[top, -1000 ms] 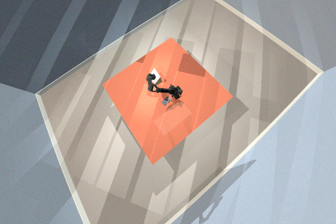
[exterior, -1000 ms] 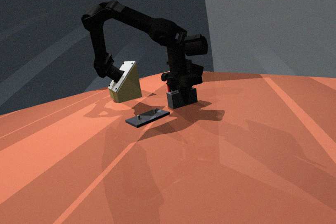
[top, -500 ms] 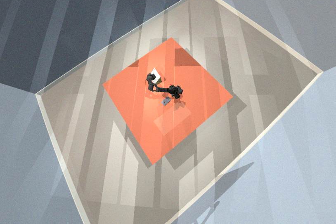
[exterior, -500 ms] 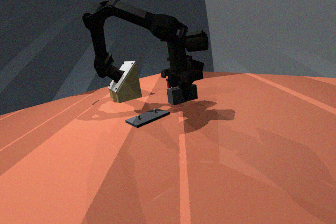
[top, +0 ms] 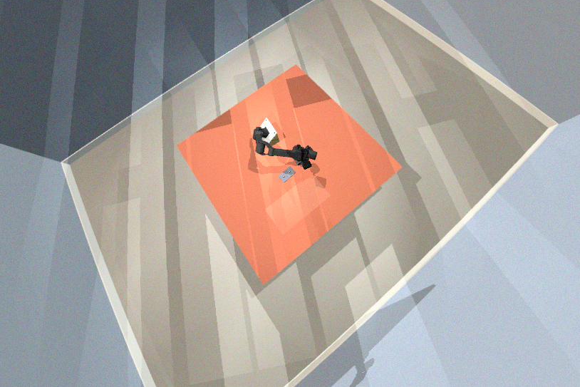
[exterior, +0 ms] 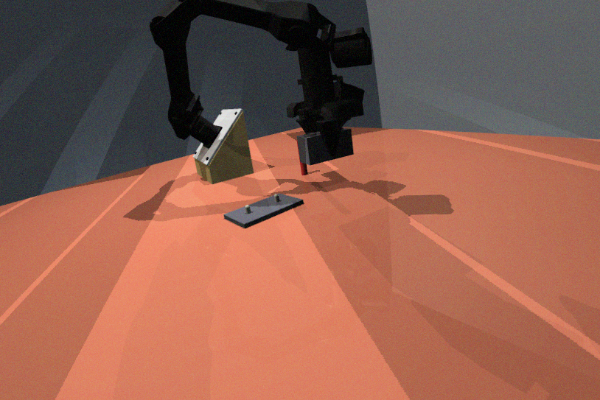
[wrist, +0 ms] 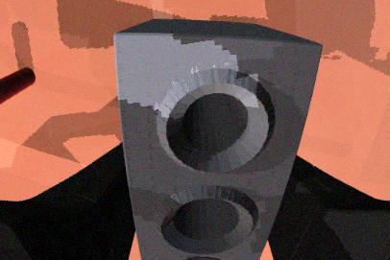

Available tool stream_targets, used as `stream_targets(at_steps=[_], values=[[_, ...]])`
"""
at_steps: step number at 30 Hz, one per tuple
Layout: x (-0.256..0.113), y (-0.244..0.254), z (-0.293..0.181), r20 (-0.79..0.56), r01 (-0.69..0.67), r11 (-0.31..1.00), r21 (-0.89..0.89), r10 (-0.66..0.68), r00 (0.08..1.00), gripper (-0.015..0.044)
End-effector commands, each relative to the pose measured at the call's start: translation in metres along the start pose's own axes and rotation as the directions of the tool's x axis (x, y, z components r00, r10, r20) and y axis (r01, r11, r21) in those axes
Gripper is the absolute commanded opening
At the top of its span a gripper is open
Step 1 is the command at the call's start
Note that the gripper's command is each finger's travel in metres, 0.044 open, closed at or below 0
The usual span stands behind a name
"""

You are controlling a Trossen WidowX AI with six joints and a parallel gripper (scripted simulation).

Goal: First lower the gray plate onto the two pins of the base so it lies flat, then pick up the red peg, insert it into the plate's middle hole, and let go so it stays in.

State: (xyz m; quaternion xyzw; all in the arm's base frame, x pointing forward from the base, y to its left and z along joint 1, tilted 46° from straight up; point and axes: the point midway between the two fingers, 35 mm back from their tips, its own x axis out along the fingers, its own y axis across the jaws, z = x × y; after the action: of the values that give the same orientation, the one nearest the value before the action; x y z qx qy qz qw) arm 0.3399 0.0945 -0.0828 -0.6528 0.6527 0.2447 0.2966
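My gripper [exterior: 328,149] [wrist: 199,139] is shut on the gray plate [exterior: 311,150] [wrist: 139,62], one finger on each long side. It holds the plate above the orange table, to the right of and behind the base in the exterior view. Two chamfered holes show fully in the wrist view, and a third is cut off at the lower edge. The dark flat base [top: 285,175] [exterior: 262,209] lies on the table with its two short pins pointing up. The red peg [exterior: 303,168] [wrist: 16,82] stands upright behind the plate's left end in the exterior view, its upper part hidden.
A yellow-green wedge block [top: 275,140] [exterior: 235,157] with a white sloped top plate [exterior: 228,119] carries the arm's foot, behind and left of the base in the exterior view. The orange table top [top: 309,222] [exterior: 250,320] ends in straight edges in the top view.
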Motion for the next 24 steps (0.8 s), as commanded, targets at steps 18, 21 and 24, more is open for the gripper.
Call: stream_targets(at_steps=[18,21,24], values=[[-0.070,0.001,-0.005,0.008,0.003,1.000,0.013,-0.003,1.000,0.0000],[-0.077,0.003,-0.006,0.007,0.003,1.000,0.013,-0.003,1.000,0.0000],[-0.077,0.002,-0.006,0.007,0.003,1.000,0.012,-0.003,1.000,0.0000]])
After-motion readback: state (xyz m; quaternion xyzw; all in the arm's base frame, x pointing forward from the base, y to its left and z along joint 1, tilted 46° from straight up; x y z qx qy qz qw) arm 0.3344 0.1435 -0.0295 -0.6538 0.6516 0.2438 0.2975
